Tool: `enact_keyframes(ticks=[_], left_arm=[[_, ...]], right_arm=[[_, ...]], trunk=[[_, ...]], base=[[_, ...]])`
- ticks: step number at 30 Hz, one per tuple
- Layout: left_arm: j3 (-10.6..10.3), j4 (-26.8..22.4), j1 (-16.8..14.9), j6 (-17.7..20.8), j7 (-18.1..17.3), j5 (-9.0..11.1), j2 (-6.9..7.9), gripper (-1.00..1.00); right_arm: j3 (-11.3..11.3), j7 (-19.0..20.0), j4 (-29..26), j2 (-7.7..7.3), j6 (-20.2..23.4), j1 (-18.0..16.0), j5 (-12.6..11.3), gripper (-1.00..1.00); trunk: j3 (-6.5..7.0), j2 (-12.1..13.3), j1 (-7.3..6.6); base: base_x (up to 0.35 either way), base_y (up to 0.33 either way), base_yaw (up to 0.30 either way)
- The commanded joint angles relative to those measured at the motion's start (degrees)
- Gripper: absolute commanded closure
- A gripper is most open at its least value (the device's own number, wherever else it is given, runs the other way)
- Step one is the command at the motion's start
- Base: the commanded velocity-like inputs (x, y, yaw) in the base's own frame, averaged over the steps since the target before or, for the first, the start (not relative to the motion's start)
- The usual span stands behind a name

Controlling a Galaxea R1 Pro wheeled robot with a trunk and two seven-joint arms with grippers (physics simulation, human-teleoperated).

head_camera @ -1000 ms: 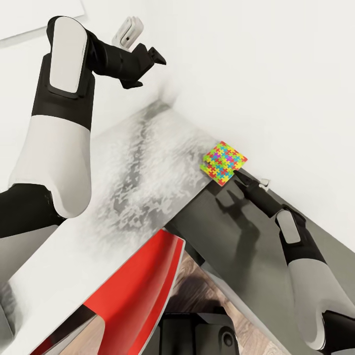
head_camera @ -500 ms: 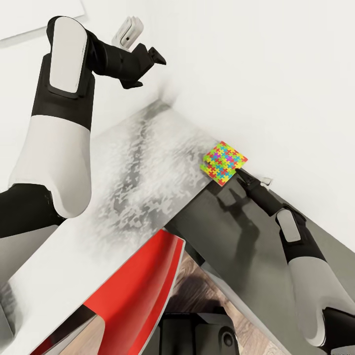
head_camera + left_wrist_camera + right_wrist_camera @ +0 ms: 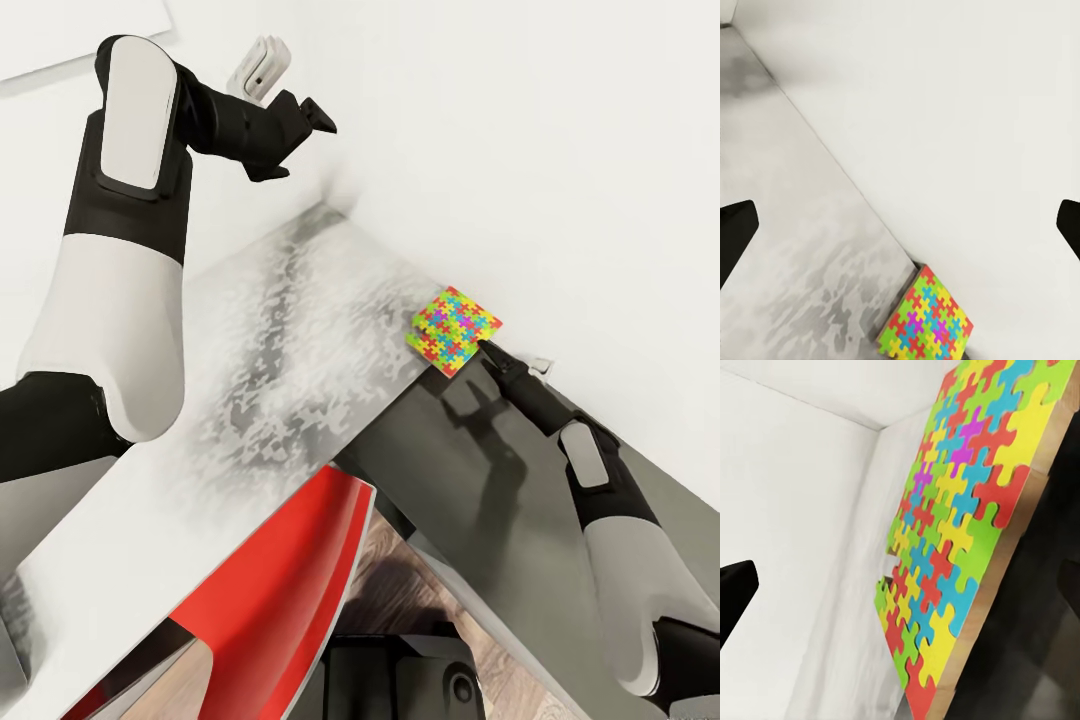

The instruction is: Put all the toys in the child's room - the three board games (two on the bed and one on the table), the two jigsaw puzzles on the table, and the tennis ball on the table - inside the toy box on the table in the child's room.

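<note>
A jigsaw puzzle [image 3: 455,328], a thin square of multicolour interlocking pieces on a wood-coloured backing, lies at the end corner of the table [image 3: 300,330], close to the white wall. My right gripper [image 3: 490,360] is right at the puzzle's near edge, at tabletop height. In the right wrist view the puzzle [image 3: 952,532] looms very close and tilted, with the right gripper [image 3: 907,577] open and its dark fingertips [image 3: 736,589] spread wide. My left gripper [image 3: 312,112] is raised high by the wall, open and empty. The left wrist view looks down on the puzzle [image 3: 926,319] from afar.
A red chair [image 3: 280,590] stands tucked against the table's near edge, below the head camera. The table's dark grey side panel [image 3: 480,480] drops away under my right arm. The white wall [image 3: 560,180] runs close behind the puzzle. Wood-plank floor [image 3: 400,590] shows beside the chair.
My right arm has crept slightly forward, bringing its gripper closer to the puzzle's edge. The left arm and the puzzle have stayed put.
</note>
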Motion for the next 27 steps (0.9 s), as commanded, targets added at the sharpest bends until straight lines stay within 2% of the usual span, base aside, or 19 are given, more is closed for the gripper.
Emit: enact_keyframes(ticks=[1, 27], left_arm=[[0.2, 0.0, 0.0, 0.2, 0.6, 0.6, -0.06, -1.00], [0.2, 0.1, 0.1, 0.2, 0.5, 0.6, -0.03, -1.00]], right_arm=[[-0.1, 0.1, 0.0, 0.00, 0.4, 0.0, -0.4, -1.00], [-0.3, -0.1, 4.2, -0.37, 0.2, -1.9, -0.3, -1.00]], trunk=[[-0.07, -0.1, 0.03], [-0.07, -0.1, 0.03]], base=[[0.000, 0.000, 0.000], [0.000, 0.000, 0.000]])
